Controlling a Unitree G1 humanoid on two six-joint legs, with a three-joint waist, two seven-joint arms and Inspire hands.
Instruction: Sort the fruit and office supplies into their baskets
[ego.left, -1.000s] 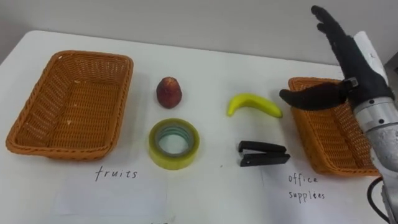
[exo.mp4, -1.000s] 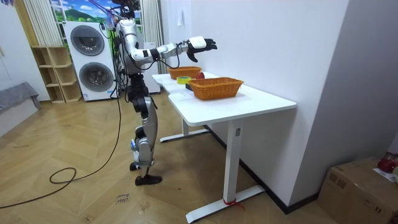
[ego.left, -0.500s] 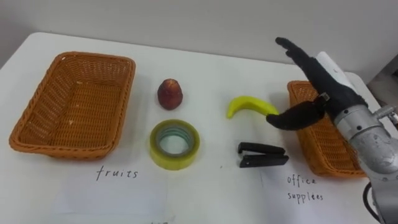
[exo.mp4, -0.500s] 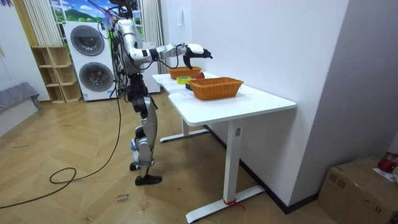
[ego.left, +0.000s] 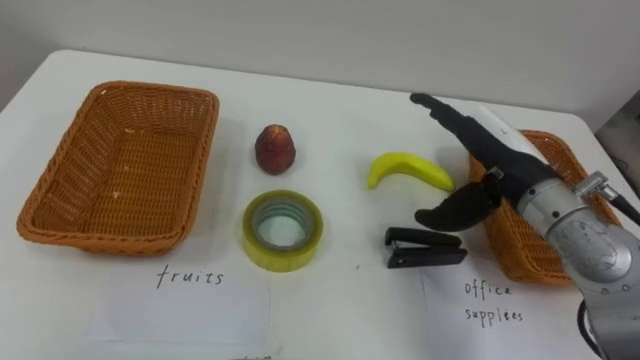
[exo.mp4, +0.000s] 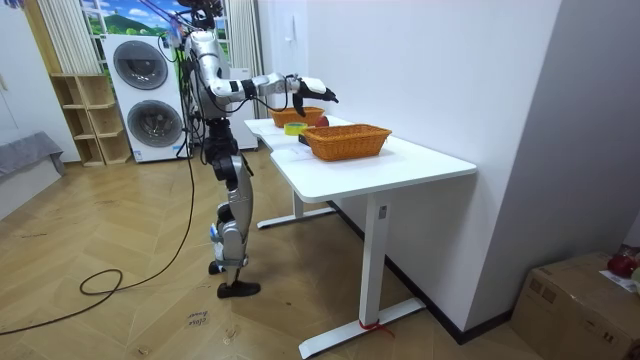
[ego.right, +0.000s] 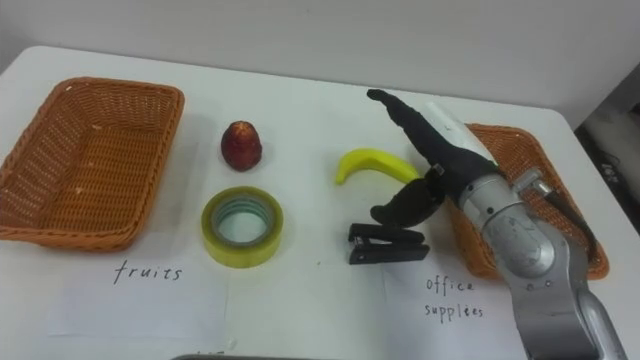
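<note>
My right hand (ego.left: 492, 162) has swung left off the office-supplies basket (ego.left: 512, 246) and sunk. It now hangs above the banana (ego.left: 405, 168) and stapler (ego.left: 425, 247) toward the table's (ego.left: 330, 105) right edge, fingers straight, thumb spread wide, holding nothing. The red fruit (ego.left: 274, 148) and tape roll (ego.left: 283, 230) lie mid-table, and the fruits basket (ego.left: 60, 160) is by the left edge.

Right hand (ego.left: 497, 158) and forearm cover the left side of the right basket (ego.left: 552, 138)
</note>
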